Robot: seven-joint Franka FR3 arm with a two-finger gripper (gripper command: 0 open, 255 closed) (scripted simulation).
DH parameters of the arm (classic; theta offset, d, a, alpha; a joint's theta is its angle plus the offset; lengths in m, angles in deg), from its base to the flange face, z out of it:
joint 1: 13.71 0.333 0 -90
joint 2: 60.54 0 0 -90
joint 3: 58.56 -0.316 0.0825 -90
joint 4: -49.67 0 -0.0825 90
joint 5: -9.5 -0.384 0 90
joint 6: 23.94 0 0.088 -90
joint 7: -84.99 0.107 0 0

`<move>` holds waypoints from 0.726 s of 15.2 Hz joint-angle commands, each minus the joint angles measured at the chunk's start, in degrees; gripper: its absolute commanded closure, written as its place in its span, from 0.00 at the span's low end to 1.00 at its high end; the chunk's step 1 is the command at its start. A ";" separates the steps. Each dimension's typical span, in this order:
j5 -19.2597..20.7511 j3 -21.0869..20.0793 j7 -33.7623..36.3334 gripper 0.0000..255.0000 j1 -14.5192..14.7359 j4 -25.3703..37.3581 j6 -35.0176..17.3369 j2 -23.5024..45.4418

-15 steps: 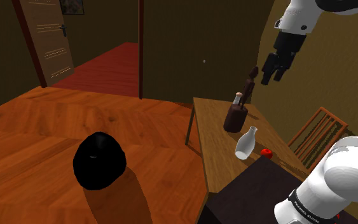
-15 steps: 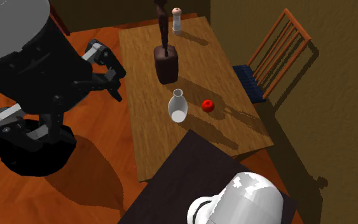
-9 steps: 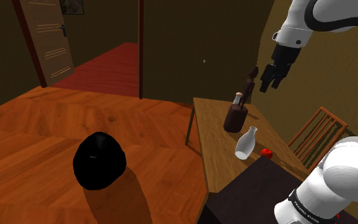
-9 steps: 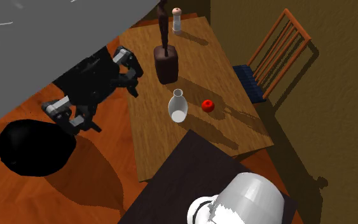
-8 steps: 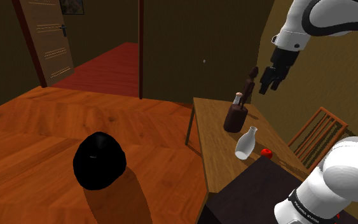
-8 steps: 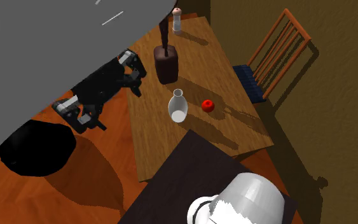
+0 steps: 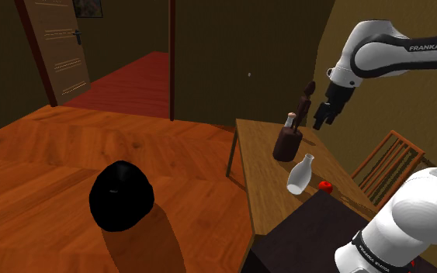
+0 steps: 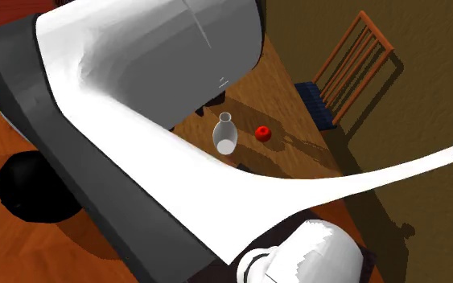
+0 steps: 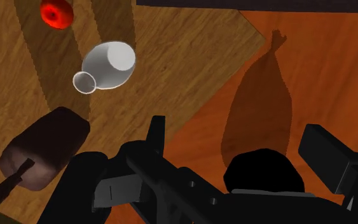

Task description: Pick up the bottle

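The bottle (image 7: 300, 174) is a white, narrow-necked flask standing on the wooden table (image 7: 263, 194). It also shows past the arm in the second exterior view, bottle (image 8: 225, 135), and from above in the wrist view, bottle (image 9: 107, 65). My gripper (image 7: 320, 119) hangs high above the table, on the near side of the bottle. In the wrist view the gripper (image 9: 241, 143) is open, its fingers (image 9: 155, 135) wide apart, nothing between them but floor far below.
A brown block (image 7: 288, 144) holding a dark figure stands just beyond the bottle, a small shaker (image 7: 292, 119) behind it. A red fruit (image 7: 325, 186) lies beside the bottle. A wooden chair (image 7: 387, 163) stands by the table. A black round thing (image 7: 121, 195) sits on the floor.
The hand has dropped lower and drawn nearer the brown block. In the second exterior view the arm has swung across the camera and now hides the block. The fingers stay apart.
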 commanded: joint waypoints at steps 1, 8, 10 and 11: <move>1.09 1.92 -1.59 0.00 -0.63 -1.67 -3.52 1.43; 3.80 10.15 -8.41 0.00 -2.11 -3.95 -17.26 11.63; 3.79 12.66 -10.68 0.00 -2.06 -3.82 -21.28 15.45; 3.56 13.93 -11.92 0.00 -1.94 -3.62 -23.29 17.50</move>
